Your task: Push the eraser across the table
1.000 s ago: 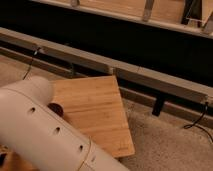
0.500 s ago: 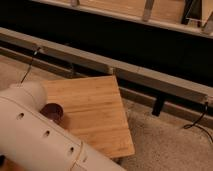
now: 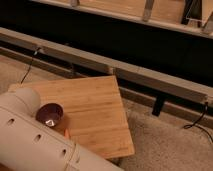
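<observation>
While the white perforated robot arm (image 3: 30, 142) overhangs the low honey-coloured wooden plank table (image 3: 95, 107), the gripper is out of view and I can't tell its state. No clear eraser, possibly the small orange sliver (image 3: 66, 133) beside the arm. The push looks undone.

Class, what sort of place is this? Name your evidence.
Probably a robot test lab: low honey-coloured wooden plank table, long grey rail, white perforated robot arm. The gripper is out of view.
</observation>
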### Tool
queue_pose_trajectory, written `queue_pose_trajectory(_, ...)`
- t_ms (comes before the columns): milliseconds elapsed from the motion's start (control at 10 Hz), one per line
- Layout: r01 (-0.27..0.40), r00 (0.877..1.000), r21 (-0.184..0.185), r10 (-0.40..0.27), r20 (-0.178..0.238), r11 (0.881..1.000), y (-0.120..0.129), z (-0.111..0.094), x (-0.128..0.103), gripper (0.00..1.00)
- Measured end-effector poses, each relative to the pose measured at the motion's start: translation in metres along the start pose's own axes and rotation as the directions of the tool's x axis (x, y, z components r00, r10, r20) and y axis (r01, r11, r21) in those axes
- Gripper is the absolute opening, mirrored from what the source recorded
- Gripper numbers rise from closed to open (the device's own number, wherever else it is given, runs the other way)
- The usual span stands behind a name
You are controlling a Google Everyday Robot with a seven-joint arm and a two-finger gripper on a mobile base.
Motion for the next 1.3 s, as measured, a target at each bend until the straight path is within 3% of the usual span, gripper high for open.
queue_pose_trajectory(200, -0.033, 0.987, -0.002, 0.033, 0.158, 0.999, -0.004, -0.038, -0.025, 0.0)
queue_pose_trajectory(300, -0.04, 0.978, 0.0, 0.039, 0.203, 0.999, -0.006, -0.049, -0.024, 0.0)
queue_pose_trajectory(500, -0.037, 0.974, 0.003, 0.036, 0.223, 0.999, -0.004, -0.055, -0.015, 0.0)
queue_pose_trajectory(600, -0.039, 0.979, 0.009, 0.036, 0.203, 0.999, -0.006, -0.054, -0.003, 0.0)
queue_pose_trajectory(900, -0.037, 0.996, 0.042, 0.034, 0.079, 0.998, -0.004, -0.046, 0.023, 0.0)
queue_pose_trajectory(1300, -0.033, 0.999, 0.071, 0.034, -0.006, 0.997, 0.004, -0.047, 0.014, 0.0)
